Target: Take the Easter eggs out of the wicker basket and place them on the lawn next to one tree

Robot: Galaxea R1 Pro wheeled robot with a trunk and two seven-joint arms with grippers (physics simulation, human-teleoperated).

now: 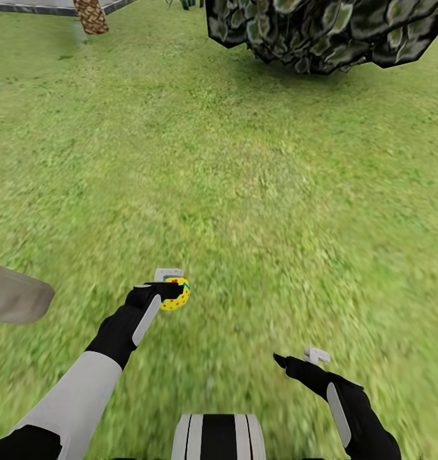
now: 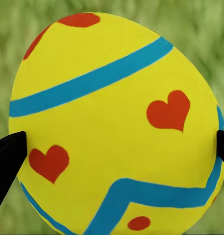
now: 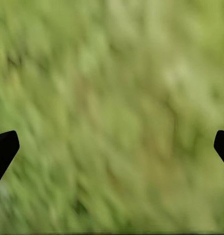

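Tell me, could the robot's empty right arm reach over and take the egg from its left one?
Probably yes: the right gripper is open and empty, and only bare lawn lies between it and the egg clamped in the left gripper.

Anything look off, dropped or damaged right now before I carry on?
Nothing stands out. The left tool is shut on a yellow Easter egg with red hearts and blue stripes, which looks intact. The right tool is open over the lawn, with nothing between its fingers.
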